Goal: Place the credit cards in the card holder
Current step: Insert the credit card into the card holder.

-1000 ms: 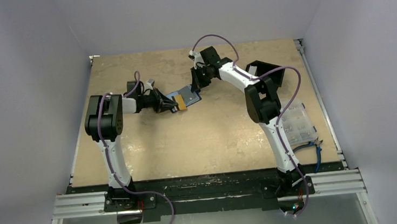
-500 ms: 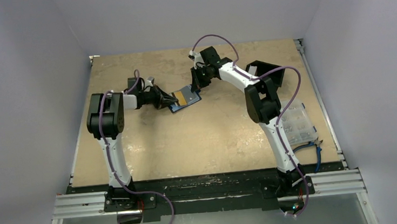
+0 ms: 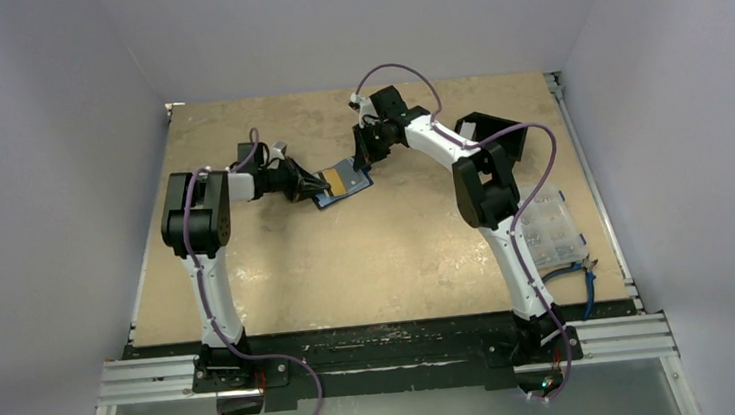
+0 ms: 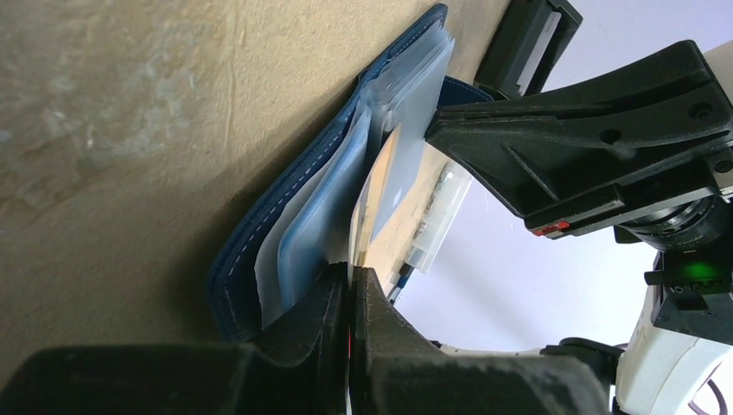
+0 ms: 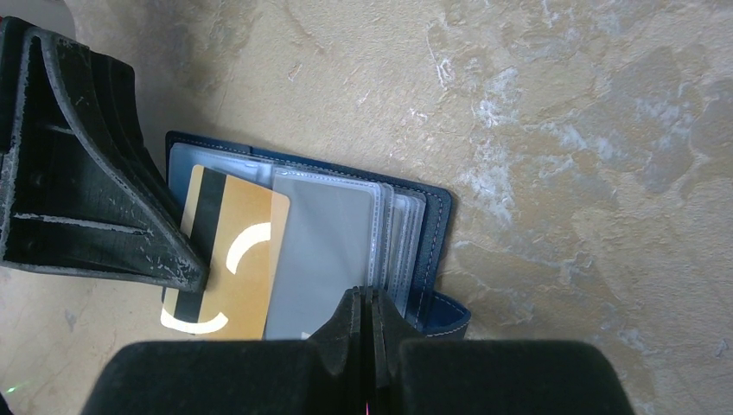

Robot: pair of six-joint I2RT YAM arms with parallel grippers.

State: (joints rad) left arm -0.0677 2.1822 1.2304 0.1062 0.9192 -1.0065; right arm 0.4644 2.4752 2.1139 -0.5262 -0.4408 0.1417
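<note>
We grasp gold card (image 5: 246,259) in left gripper (image 4: 350,285), not yet sleeved in open card holder (image 5: 435,216) | right gripper (image 5: 367,298) clenched at sleeves (image 5: 328,233)

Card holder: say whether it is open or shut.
Open: the card holder lies spread on the table, clear sleeves fanned out, a gold card over them.

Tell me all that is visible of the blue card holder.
The card holder is navy blue with pale stitching, leather-like, lying open on the table. Clear plastic sleeves fan inside it. A gold card is over the sleeves, pinched by the shut left gripper. The shut right gripper touches the sleeves' edge.
</note>
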